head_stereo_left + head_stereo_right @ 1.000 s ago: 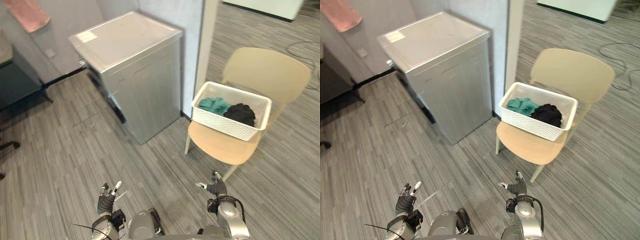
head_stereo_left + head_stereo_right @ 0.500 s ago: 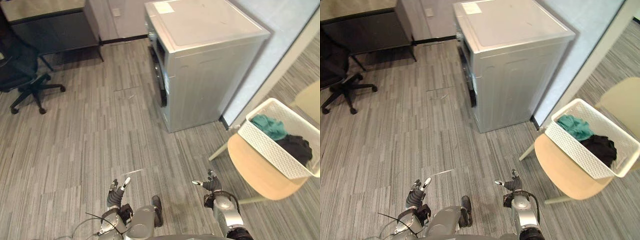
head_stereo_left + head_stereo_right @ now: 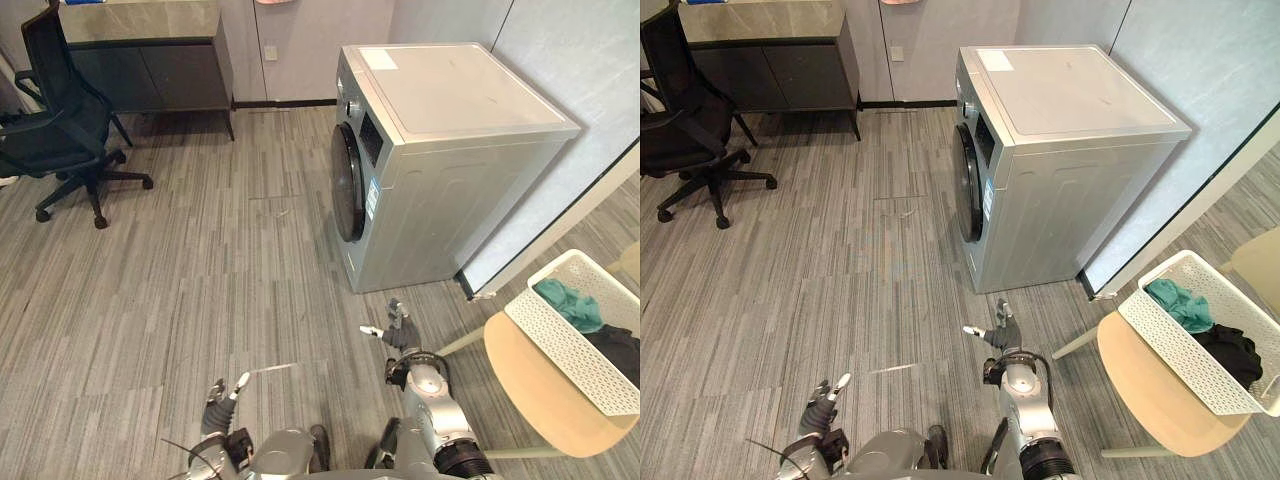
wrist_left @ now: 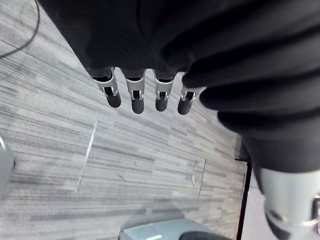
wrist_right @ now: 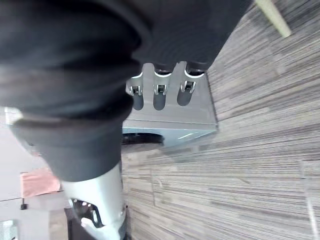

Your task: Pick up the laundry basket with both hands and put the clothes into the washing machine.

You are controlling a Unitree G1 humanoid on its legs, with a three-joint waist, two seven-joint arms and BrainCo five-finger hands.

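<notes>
The head camera has swung since half a second ago: the washing machine's front with its round dark door (image 3: 968,196) has come into view, and the whole scene has shifted, not the things in it. The white laundry basket (image 3: 1180,360) stands on the seat of a beige chair (image 3: 1140,388) at the right edge. In it are a teal garment (image 3: 1180,304) and a black garment (image 3: 1230,350). Neither hand touches it. The silver washing machine (image 3: 1070,110) stands just beside the chair, to its left, against a pale partition.

The right hand (image 3: 1002,336) hangs low over the grey plank floor (image 3: 860,280) near the machine's front corner, fingers straight and holding nothing. The left hand (image 3: 823,394) hangs lower left, fingers likewise straight and empty.

Further back are a black office chair (image 3: 685,130) and a dark cabinet (image 3: 770,65).
</notes>
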